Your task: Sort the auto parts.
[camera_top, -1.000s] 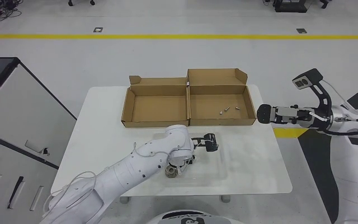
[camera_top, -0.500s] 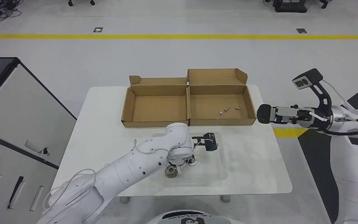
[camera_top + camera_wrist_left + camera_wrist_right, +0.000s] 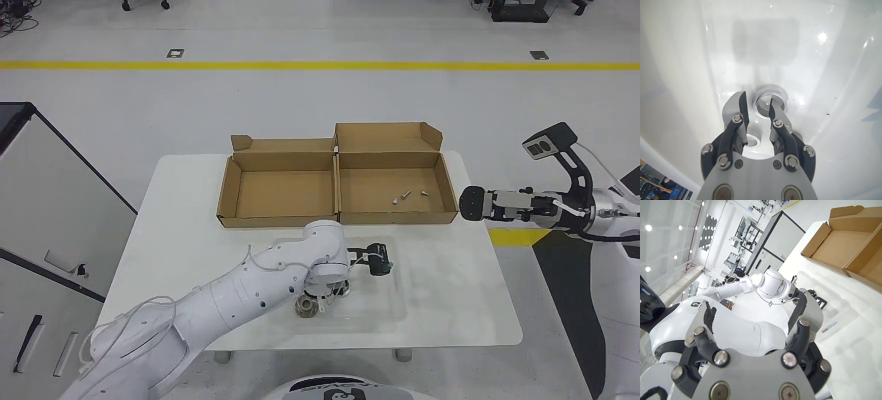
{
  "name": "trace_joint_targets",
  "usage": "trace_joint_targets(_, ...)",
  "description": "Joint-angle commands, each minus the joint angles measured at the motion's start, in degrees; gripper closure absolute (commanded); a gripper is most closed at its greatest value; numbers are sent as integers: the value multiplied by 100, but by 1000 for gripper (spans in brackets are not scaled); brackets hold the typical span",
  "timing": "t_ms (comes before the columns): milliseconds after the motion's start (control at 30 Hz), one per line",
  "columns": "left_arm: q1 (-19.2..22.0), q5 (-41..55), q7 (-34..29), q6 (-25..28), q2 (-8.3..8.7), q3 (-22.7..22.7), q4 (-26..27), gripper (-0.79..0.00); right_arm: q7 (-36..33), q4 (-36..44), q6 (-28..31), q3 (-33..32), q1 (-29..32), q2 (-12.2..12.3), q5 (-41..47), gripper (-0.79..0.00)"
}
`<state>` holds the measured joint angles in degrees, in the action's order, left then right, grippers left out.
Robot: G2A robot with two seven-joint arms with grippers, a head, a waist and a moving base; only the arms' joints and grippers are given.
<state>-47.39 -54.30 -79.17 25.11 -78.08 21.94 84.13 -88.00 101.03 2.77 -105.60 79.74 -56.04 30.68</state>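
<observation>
Left tool [image 3: 756, 99], half open in the 6 o'clock tray [image 3: 395, 290], has one finger inside the ring [image 3: 780, 91]. Right tool [image 3: 754, 301] at 3 o'clock: wide open, empty.

A: Top view?
B: Mounted high overhead, looking steeply down on the whole table [image 3: 180, 230] and both cardboard boxes [image 3: 280, 195].
A: Left wrist?
B: Pressed very close, staring past the left gripper [image 3: 756, 96] down into the clear tray [image 3: 687, 56].
A: Right wrist?
B: Farther off, beside the table's edge, facing back across it past the right gripper [image 3: 754, 300]; shares tray and boxes with the top view.
</observation>
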Motion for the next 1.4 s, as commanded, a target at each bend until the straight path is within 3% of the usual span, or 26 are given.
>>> trace_joint_targets(0,29,30,-3,-3,4,-32,-7,-339,0,0,0,0,0,0,0,-785)
trace_joint_targets(167,95,124,-11,-12,1,-134,-89,-323,0,0,0,0,0,0,0,-785)
trace_joint_targets(267,128,158,-6,-6,-12,-182,-148,-268,0,0,0,0,0,0,0,-785)
trace_joint_targets(333,145,140,0,-30,-22,-187,-170,0,0,0,0,0,0,0,0,-785)
trace_joint_targets(700,61,-17,211,-244,15,-23,52,0,0,0,0,0,0,0,0,-785)
trace_joint_targets(1167,-625,92,-171,-171,670,1218,2210,0,0,0,0,0,0,0,0,-785)
trace_joint_targets(1367,-701,12,-160,-160,787,1334,2562,0,0,0,0,0,0,0,0,-785)
